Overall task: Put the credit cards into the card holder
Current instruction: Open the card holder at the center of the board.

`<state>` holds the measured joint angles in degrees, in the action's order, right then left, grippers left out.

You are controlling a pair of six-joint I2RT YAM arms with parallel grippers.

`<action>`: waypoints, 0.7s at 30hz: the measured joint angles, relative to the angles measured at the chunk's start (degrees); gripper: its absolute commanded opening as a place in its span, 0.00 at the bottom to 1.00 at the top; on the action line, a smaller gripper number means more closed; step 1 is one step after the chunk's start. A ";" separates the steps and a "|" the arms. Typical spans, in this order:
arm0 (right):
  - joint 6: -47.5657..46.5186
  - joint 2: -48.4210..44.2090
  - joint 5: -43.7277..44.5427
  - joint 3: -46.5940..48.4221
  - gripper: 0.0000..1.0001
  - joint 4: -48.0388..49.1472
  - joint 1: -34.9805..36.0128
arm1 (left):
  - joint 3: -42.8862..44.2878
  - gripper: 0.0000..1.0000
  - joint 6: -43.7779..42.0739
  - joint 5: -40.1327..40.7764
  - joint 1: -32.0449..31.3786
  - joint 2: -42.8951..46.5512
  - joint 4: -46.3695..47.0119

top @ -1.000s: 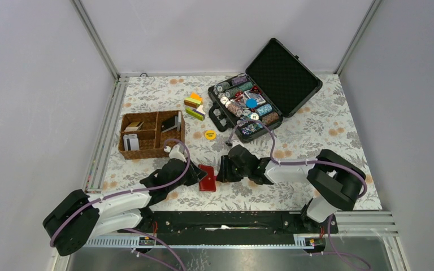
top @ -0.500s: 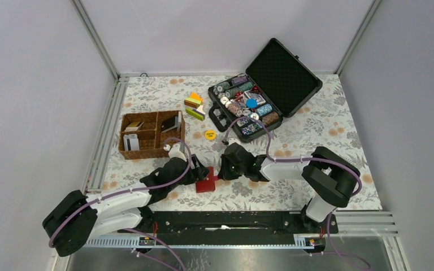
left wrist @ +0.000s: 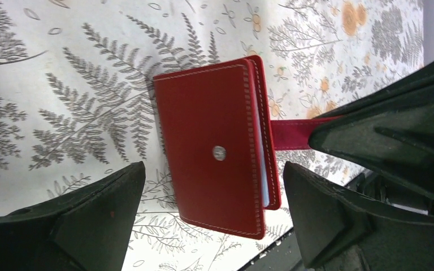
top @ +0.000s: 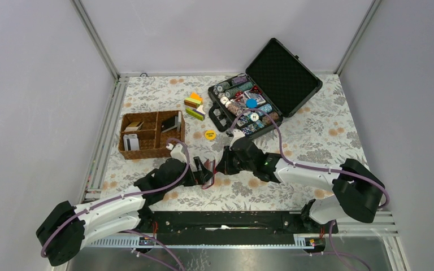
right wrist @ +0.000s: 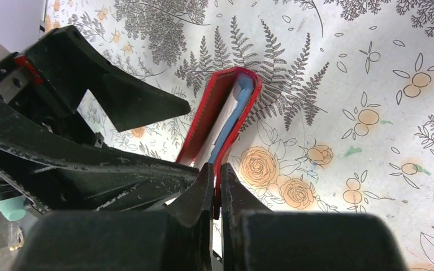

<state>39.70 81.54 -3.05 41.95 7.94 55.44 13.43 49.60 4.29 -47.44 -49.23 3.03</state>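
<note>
My right tool (right wrist: 216, 179) pinched the card holder (left wrist: 209, 152), on edge at the near bench (top: 316, 141); my left tool (left wrist: 212, 180) gaped around it, holding nothing. Credit cards (top: 130, 141) sat farther back in the basket (top: 147, 153), so I judged none loaded.

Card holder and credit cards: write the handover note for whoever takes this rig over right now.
Left gripper: open, one finger on each side of the card holder, not touching it.
Right gripper: shut on the holder's red strap, keeping it up on edge, slightly parted.
Credit cards: in the wicker basket; none at the holder.
Done: holder gripped.
Left: open it, fetch the cards, slide each in.
</note>
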 measured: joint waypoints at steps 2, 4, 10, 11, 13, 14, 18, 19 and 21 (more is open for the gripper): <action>-0.02 -0.66 -0.04 0.00 0.00 -0.13 0.00 | 0.00 0.99 -0.28 -1.27 -0.22 -0.02 0.76; -0.02 -1.03 -0.07 0.00 0.00 -0.50 0.00 | 0.00 0.98 -0.31 -2.21 -0.31 -0.35 1.84; -0.04 -1.05 -0.15 -0.13 0.00 -1.70 0.00 | 0.00 0.86 -0.15 -3.91 -0.48 -2.80 3.41; -0.04 -1.05 -0.13 -0.15 0.00 -1.86 0.00 | 0.00 0.84 -0.22 -3.93 -0.57 -3.04 3.37; -0.04 -1.11 -0.13 -0.15 0.00 -2.08 0.00 | 0.02 0.80 -0.28 -3.76 -0.68 -3.34 3.10; -0.04 -1.14 -0.13 -0.15 0.00 -2.21 0.00 | 0.02 0.77 -0.31 -3.65 -0.70 -3.45 2.93; -0.09 -1.16 -0.13 -0.15 0.00 -2.51 0.00 | 0.09 0.69 -0.46 -3.23 -0.79 -3.87 2.84; -0.09 -1.16 -0.13 -0.15 0.00 -2.51 0.00 | 0.09 0.68 -0.50 -3.17 -0.81 -4.00 2.82; -0.15 -1.16 -0.13 -0.15 0.00 -2.49 0.00 | 0.11 0.68 -0.57 -2.97 -0.94 -4.48 2.82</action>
<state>39.55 80.38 -3.18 41.80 5.45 55.44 13.54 49.04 1.32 -48.38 -53.71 5.85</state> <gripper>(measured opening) 0.045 0.691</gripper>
